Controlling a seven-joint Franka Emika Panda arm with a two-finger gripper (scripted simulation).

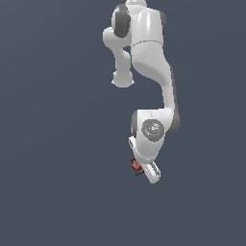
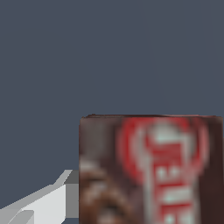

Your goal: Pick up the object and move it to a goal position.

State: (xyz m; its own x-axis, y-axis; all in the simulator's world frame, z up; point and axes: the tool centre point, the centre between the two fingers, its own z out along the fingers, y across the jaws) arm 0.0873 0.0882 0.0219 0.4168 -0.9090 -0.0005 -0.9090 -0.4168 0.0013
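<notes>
The object (image 1: 137, 166) is a small dark brown box with a red panel and white lettering. In the exterior view it shows just beside the white hand of the arm, low in the middle of the picture. My gripper (image 1: 141, 169) is shut on it, and the fingers show below the hand from that camera. The lower right of the wrist view is filled at close range by the object (image 2: 148, 170), blurred. One grey finger (image 2: 48, 201) presses against its side. The other finger is out of the picture.
The white arm (image 1: 149, 53) reaches down from the top of the exterior view. Everything around it is a plain dark blue-grey ground (image 1: 53, 144). No other objects or marks show in either view.
</notes>
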